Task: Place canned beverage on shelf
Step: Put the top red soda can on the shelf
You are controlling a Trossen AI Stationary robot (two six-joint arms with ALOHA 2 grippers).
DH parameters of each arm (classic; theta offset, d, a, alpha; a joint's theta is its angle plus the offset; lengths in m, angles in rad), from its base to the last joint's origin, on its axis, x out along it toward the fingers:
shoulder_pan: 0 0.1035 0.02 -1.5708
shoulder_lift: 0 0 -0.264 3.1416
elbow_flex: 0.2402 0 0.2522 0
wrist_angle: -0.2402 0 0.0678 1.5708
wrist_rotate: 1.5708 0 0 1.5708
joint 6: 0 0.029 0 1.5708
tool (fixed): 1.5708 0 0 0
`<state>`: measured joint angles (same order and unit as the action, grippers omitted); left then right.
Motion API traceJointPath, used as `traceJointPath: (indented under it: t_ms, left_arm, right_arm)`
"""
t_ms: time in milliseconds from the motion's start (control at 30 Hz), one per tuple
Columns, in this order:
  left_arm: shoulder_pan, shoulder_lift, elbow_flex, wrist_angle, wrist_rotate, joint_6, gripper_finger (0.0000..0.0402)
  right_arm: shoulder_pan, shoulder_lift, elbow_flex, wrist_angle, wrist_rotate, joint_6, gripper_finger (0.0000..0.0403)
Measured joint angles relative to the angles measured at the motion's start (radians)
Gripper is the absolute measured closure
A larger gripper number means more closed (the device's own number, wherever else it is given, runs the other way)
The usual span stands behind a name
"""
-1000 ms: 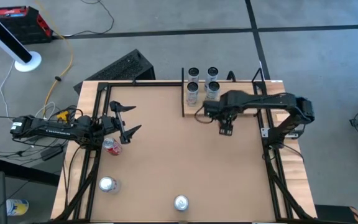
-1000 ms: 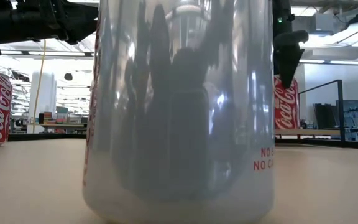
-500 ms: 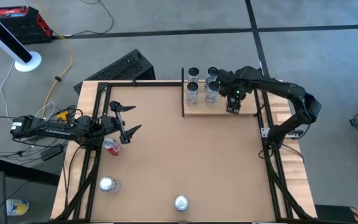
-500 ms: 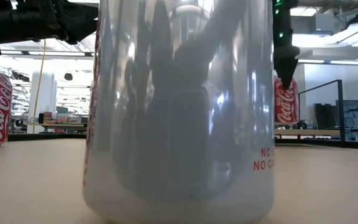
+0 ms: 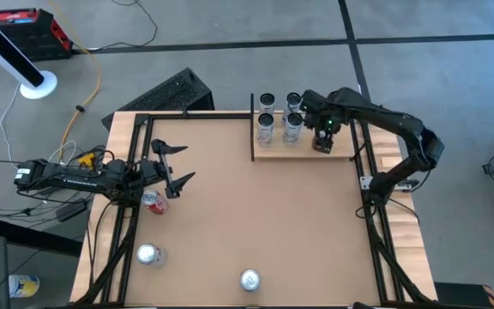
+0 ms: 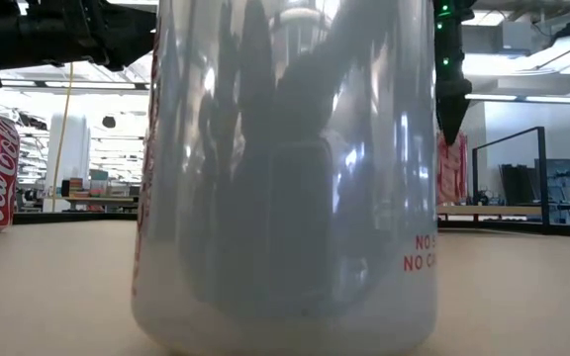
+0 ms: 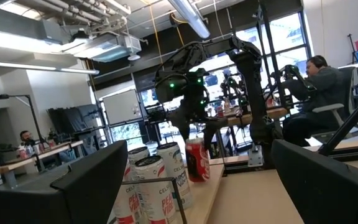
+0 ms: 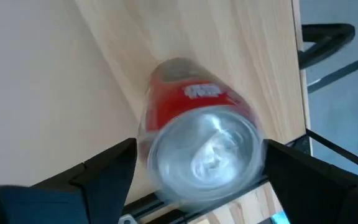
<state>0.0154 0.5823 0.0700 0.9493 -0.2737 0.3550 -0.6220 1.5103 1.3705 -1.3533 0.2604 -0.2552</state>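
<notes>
A red can (image 8: 194, 93) with a silver top stands on its base on the pale wood shelf (image 5: 286, 151), near the shelf's right end. My right gripper (image 5: 322, 140) hangs over it, pointing down and open, one finger (image 8: 104, 177) on each side of the can's top. My left gripper (image 5: 175, 164) waits open at the table's left edge, above the table. Several white cans (image 5: 267, 125) stand on the shelf beside its black rail (image 5: 252, 129).
A red can (image 5: 153, 202) stands on the table just near of my left gripper. Two silver-topped cans (image 5: 148, 255) (image 5: 250, 279) stand near the front edge; the latter fills the low view (image 6: 285, 178). Black frame rails (image 5: 376, 232) run along both table sides.
My right gripper has travelled from the tabletop just near of the shelf toward the far right, coming to a stop over the shelf's right end, and has turned a little about its own axis. The red can now stands on the shelf under it.
</notes>
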Motion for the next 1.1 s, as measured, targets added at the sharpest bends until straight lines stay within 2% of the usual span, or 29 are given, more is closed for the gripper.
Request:
traceJointPath:
  t_ms: [333,567,667,767,900,1100]
  left_arm:
    - [0.000,0.000,0.000,-0.001,0.000,0.000,0.0016]
    - [0.000,0.000,0.000,-0.001,0.000,0.000,0.0016]
    - [0.000,0.000,0.000,-0.001,0.000,0.000,0.0016]
    - [0.000,0.000,0.000,-0.001,0.000,0.000,0.0016]
    - [0.000,0.000,0.000,-0.001,0.000,-0.019,0.0016]
    - [0.000,0.000,0.000,-0.024,0.005,-0.054,0.0016]
  right_arm:
    - [0.000,-0.001,0.003,-0.004,0.008,-0.011,0.0030]
    - [0.008,0.000,0.120,-0.060,0.035,0.010,0.0035]
    - [0.017,0.000,0.203,-0.108,0.034,0.084,0.0035]
    - [0.045,-0.005,0.246,-0.170,-0.008,0.247,0.0036]
    - [0.113,-0.066,0.195,-0.212,-0.134,0.375,0.0055]
    - [0.269,-0.277,-0.038,-0.153,-0.132,0.561,0.0128]
